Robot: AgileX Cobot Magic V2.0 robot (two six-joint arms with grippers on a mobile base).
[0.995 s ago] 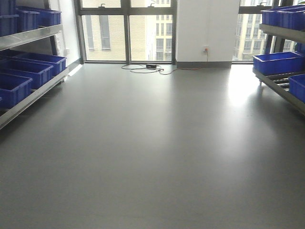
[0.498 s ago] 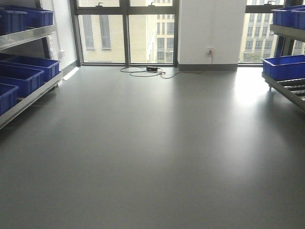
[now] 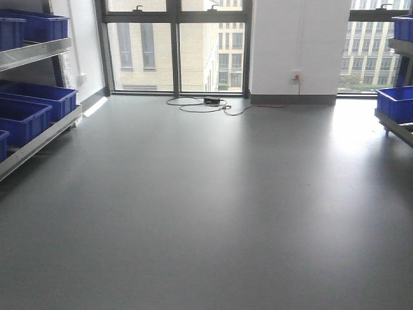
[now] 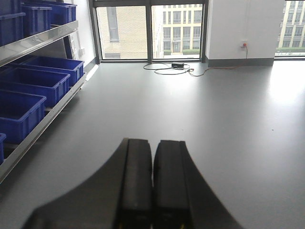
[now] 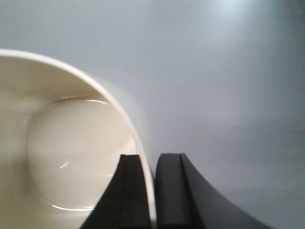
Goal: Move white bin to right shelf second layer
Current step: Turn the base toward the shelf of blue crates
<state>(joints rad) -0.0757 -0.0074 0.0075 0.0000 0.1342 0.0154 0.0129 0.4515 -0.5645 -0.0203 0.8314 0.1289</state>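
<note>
In the right wrist view my right gripper (image 5: 153,160) is shut on the rim wall of the white bin (image 5: 62,152), a cream-white glossy tub seen from above, held over the grey floor. One finger is inside the bin, the other outside. In the left wrist view my left gripper (image 4: 153,145) is shut and empty above the floor. The right shelf (image 3: 395,126) shows only at the right edge of the front view, with a blue crate (image 3: 397,103) on it. Its roller second layer is partly out of view. Neither gripper shows in the front view.
A left shelf rack (image 3: 39,145) holds several blue crates (image 3: 26,116), also in the left wrist view (image 4: 28,90). Black cables and a box (image 3: 210,103) lie on the floor by the windows. A white wall pillar (image 3: 297,45) stands at the back.
The front view has swung left: the pillar and cables have shifted right in the frame, and the right shelf has slid almost out of view.
</note>
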